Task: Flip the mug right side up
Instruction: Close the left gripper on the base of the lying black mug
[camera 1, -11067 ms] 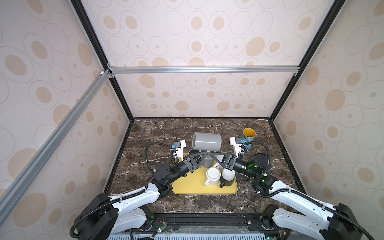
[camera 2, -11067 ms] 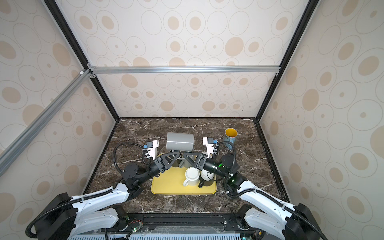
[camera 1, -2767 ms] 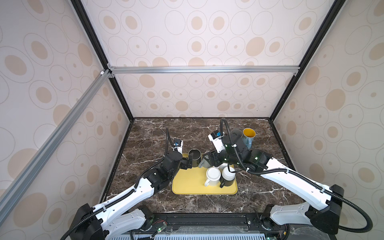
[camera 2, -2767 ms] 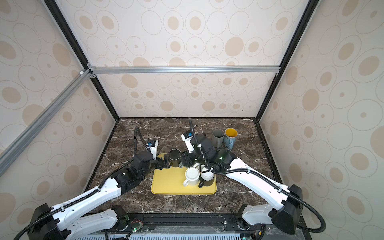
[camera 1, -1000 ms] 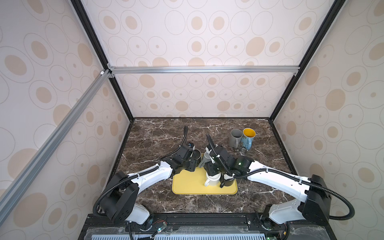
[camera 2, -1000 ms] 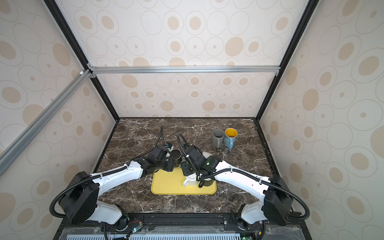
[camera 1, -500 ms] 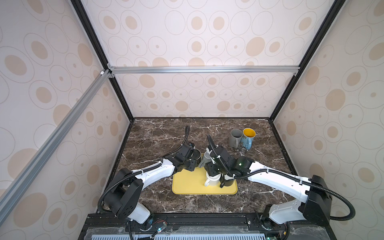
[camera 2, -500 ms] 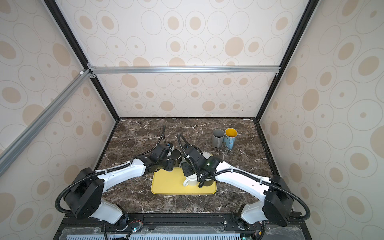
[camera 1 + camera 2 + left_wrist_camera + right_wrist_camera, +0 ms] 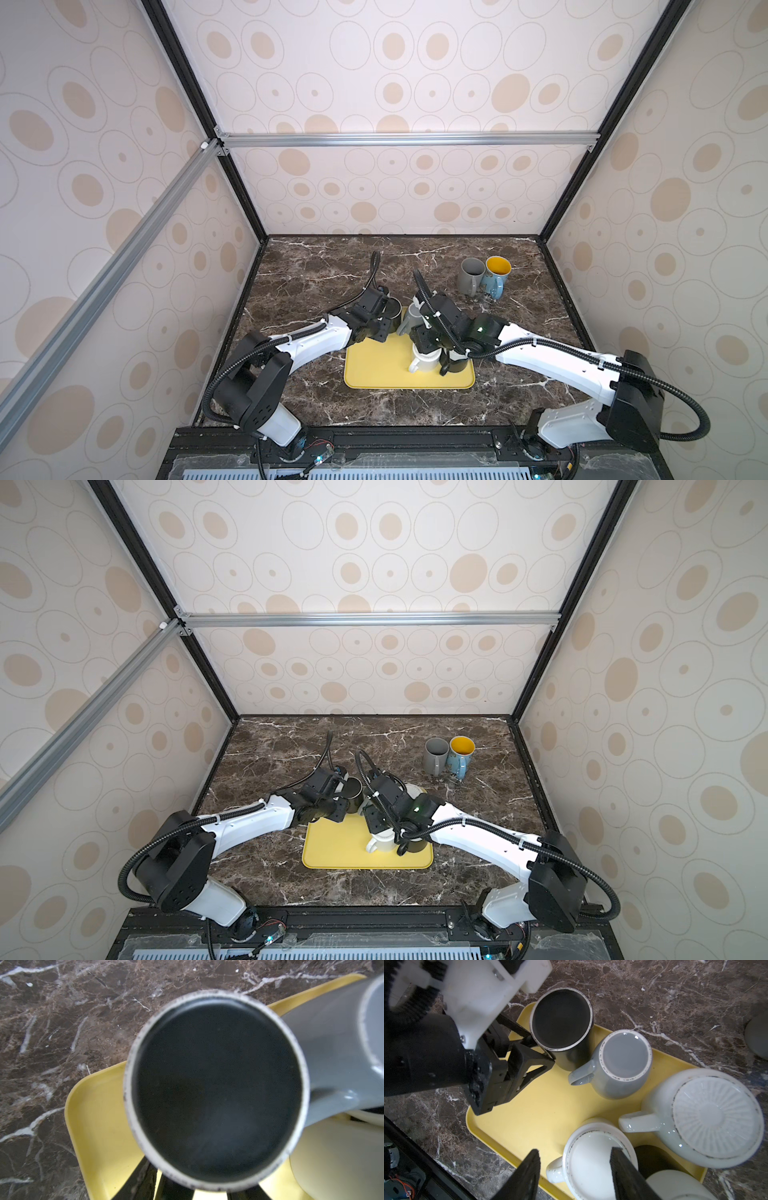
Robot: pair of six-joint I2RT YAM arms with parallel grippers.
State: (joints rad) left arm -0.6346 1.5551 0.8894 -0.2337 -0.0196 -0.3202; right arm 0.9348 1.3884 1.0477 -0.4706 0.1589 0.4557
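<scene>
Right now the black mug (image 9: 560, 1020) stands bottom-up at a corner of the yellow tray (image 9: 546, 1109) on the worktop (image 9: 675, 1001), just beside a grey mug (image 9: 625, 1059). The left claw (image 9: 540, 1049) sits at its side, but it is not grasping it yet. The right claw (image 9: 575, 1151) hangs released over a white mug (image 9: 591, 1167).

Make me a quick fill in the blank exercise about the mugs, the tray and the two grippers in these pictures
1. The black mug sits at a corner of a ____ tray.
2. The left gripper straddles that mug, whose base faces ____.
3. The right gripper hovers over the cream mug with its jaws ____.

Missing words: yellow; up; open.
</scene>
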